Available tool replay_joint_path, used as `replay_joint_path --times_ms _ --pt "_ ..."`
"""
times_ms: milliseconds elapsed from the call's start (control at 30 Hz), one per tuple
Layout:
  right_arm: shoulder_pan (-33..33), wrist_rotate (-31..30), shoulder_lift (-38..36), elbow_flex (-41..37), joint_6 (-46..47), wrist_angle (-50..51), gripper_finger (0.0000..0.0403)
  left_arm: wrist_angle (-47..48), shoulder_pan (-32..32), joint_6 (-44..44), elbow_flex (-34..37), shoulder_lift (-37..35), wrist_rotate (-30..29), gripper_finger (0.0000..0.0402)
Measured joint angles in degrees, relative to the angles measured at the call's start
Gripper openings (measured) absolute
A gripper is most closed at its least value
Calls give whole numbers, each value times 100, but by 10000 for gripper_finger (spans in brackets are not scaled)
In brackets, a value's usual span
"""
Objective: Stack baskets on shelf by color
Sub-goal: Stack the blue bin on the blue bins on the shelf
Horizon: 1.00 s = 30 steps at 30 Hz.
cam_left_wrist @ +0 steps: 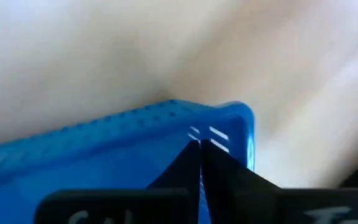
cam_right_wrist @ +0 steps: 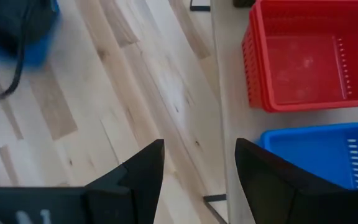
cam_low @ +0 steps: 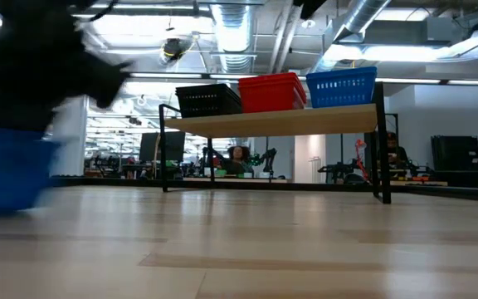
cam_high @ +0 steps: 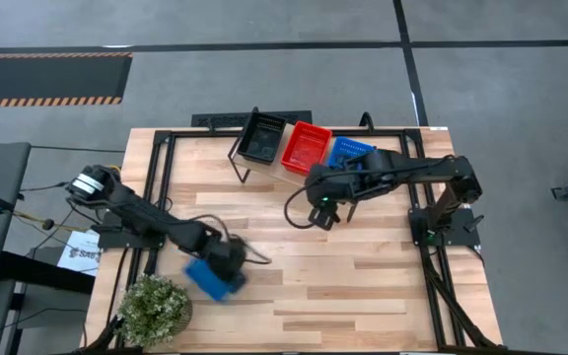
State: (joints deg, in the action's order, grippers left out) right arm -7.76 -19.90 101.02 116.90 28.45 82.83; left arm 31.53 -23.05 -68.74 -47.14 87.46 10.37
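The shelf (cam_high: 304, 168) is seen at the table's 12 o'clock edge in the high view, with a black basket (cam_high: 262, 138), a red basket (cam_high: 306, 146) and a blue basket on the shelf (cam_high: 349, 152) set side by side along it; the red one is close to both neighbours. In the low view the same three baskets are seen standing on the board, and the space beneath it between the legs is open.

A second blue basket (cam_high: 210, 280) lies toward 8 o'clock on the table (cam_high: 363, 286), just beside a potted plant (cam_high: 153, 308) at the near-left corner. The left gripper (cam_high: 227, 264) is closed on this basket's rim, the mesh wall pinched between the fingers (cam_left_wrist: 185, 168), as the left wrist view shows.

The right gripper (cam_high: 323, 215) is held with its jaws about half open and nothing between them, just in front of the shelf's front edge. A broad stretch of bare tabletop is left between the two grippers and toward 4 o'clock.
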Motion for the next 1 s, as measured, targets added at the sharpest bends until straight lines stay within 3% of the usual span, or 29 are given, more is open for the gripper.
replay_joint_path --times_ms 100,167,300,467,667,833,1000 --pt "-52 0 -163 2 4 91 219 -2079 207 506 -263 186 -206 0" --pt "-103 2 -262 -1 71 180 218 -2478 332 1211 -595 305 -580 0" --pt "-185 13 -355 -3 190 334 210 -1514 542 3111 -1240 487 -889 0" --pt "-444 24 -339 0 300 559 198 398 767 4370 -2138 456 -737 0" --pt "-684 31 0 3 -705 -32 194 2187 826 4435 -3076 174 -1244 0" --pt "-567 85 511 3 -1829 -880 197 3286 578 3666 -3401 -427 -1947 6" --pt "-372 1083 1129 -2 -2894 -1791 197 3924 156 2892 -3409 -1121 -2549 65"
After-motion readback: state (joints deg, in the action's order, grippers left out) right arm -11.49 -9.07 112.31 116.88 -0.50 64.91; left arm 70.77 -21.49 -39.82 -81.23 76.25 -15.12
